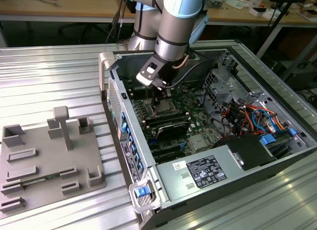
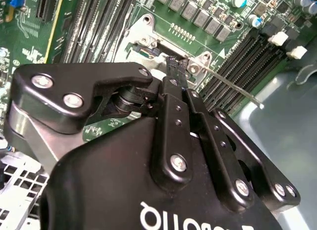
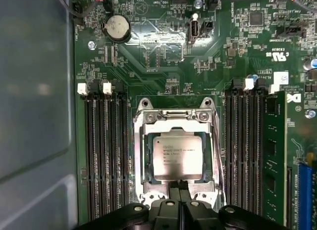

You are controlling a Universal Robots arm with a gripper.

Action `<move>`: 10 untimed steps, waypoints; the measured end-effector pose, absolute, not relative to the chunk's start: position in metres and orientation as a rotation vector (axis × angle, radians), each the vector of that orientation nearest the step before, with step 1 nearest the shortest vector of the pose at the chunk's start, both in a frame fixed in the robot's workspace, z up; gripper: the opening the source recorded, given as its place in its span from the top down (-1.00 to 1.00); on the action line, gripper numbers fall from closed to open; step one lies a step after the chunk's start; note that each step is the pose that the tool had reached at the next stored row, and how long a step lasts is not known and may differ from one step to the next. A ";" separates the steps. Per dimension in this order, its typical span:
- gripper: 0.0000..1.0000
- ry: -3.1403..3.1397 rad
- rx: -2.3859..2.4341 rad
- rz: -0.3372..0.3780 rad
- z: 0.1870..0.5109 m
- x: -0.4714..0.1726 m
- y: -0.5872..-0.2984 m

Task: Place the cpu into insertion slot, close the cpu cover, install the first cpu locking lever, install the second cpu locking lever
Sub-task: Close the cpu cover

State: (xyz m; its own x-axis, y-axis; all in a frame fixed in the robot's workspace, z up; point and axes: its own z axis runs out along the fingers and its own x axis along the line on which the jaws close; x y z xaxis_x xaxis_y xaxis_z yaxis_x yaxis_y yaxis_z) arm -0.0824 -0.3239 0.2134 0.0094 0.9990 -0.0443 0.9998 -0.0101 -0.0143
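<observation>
**Gripper (image 2: 174,67) pinched shut at the edge of the chip (image 3: 177,159)**

The black gripper is big and close in the second wrist view. Its two fingers (image 2: 171,106) are pressed together with nothing between them. The tips point down at the edge of the silver cover (image 3: 139,156). In the first wrist view the fingertips come in at one side of the cover, just beside the chip but not on it. The chip lies flat in its square slot (image 3: 147,161). The cover lies around it like a picture frame, and the grey top of the chip shows through the hole. A thin metal lever (image 2: 233,84) sticks out near a corner of the cover and slants over the long black memory slots (image 2: 247,57). All of this sits on the green board (image 3: 163,67). In the exterior view the arm reaches down into the open computer case (image 1: 113,76), with the gripper right above the chip
</observation>
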 end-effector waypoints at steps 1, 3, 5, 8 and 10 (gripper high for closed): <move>0.79 2.195 2.217 -0.065 0.212 -0.083 -0.324; 0.79 2.196 2.217 -0.066 0.210 -0.083 -0.324; 0.79 2.196 2.217 -0.066 0.210 -0.083 -0.324; 0.79 2.196 2.217 -0.065 0.210 -0.083 -0.324; 0.79 2.196 2.217 -0.065 0.211 -0.083 -0.324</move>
State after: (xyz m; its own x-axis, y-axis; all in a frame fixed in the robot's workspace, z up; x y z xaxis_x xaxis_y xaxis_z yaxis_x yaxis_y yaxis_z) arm -0.0827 -0.3239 0.2107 0.0093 0.9990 -0.0441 0.9998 -0.0100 -0.0149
